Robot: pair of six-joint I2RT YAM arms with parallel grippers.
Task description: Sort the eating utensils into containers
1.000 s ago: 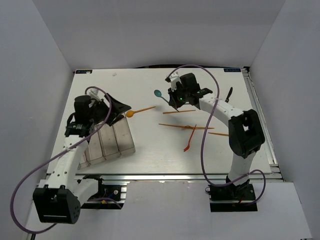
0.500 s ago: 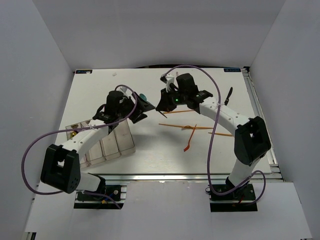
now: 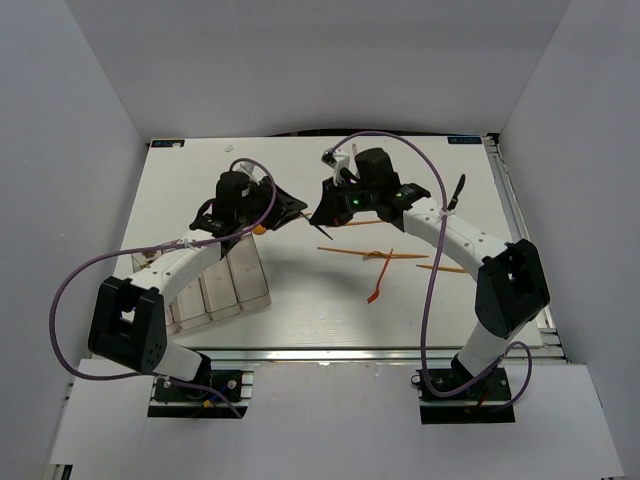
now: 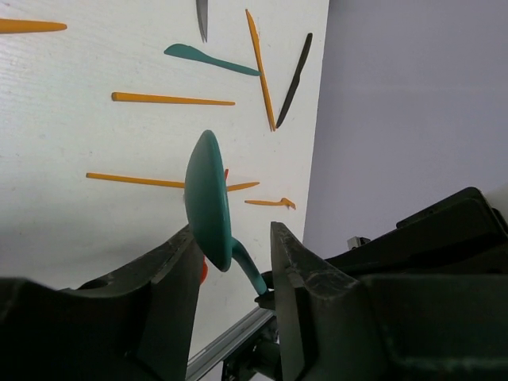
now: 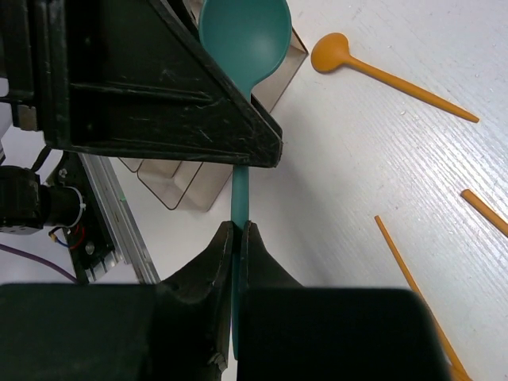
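Overhead, my two arms meet nose to nose above the middle of the white counter (image 3: 300, 290). The right claw (image 5: 238, 232) is pinched shut on the thin handle of a teal spoon (image 5: 244, 36), held up off the counter.

The spoon's long axis runs crosswise to that claw. Its handle, just below the bowl, sits in the gap of the left claw (image 4: 232, 238). That claw is partly open and closing. The handle is close against one finger (image 4: 171, 270), and I see daylight between it and the other, so I judge it is not yet gripped.

The clear containers (image 3: 215, 285) lie on the near left, right beside the left arm, so that arm is the nearer carrier. An orange spoon (image 5: 333, 54) and orange sticks (image 3: 372, 252) lie loose on the counter.
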